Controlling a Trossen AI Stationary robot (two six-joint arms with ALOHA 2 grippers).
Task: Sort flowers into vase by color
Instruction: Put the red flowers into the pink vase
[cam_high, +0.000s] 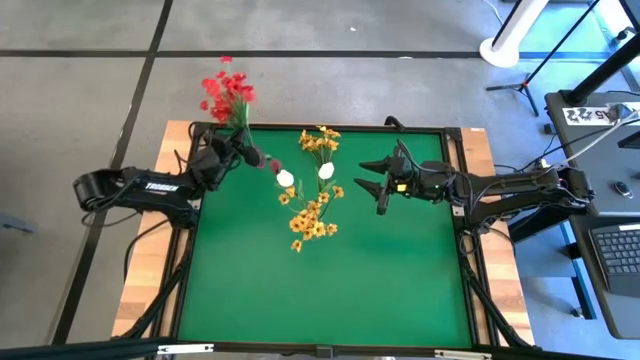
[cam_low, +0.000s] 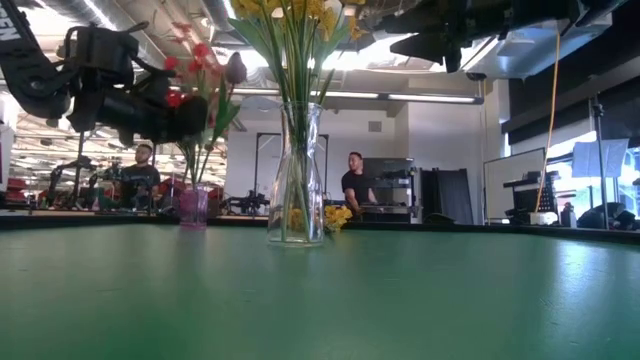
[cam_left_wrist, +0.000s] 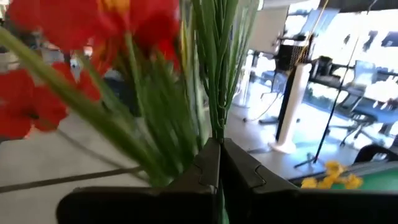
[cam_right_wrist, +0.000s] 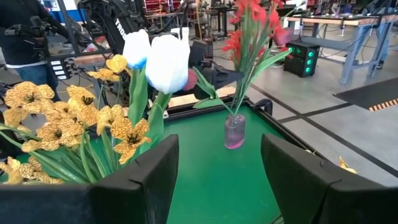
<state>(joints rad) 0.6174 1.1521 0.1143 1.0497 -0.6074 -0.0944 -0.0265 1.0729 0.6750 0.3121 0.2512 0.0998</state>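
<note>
Flowers in two vases, left pincer clamped on a stem.

High view: left gripper (cam_high: 243, 150), at the table's (cam_high: 330, 290) far left corner, beside the red flowers (cam_high: 226, 92); right gripper (cam_high: 372, 177) spread apart, empty. Low view: yellow flowers (cam_low: 290, 20) in the clear vase (cam_low: 295, 180), pink vase (cam_low: 193, 207) near the far edge. Left wrist view: fingers (cam_left_wrist: 205, 171) together on a green stem (cam_left_wrist: 216, 93).

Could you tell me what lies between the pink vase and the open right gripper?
The clear vase of yellow flowers and white buds stands between pink vase and right gripper, seen in the high view.
</note>
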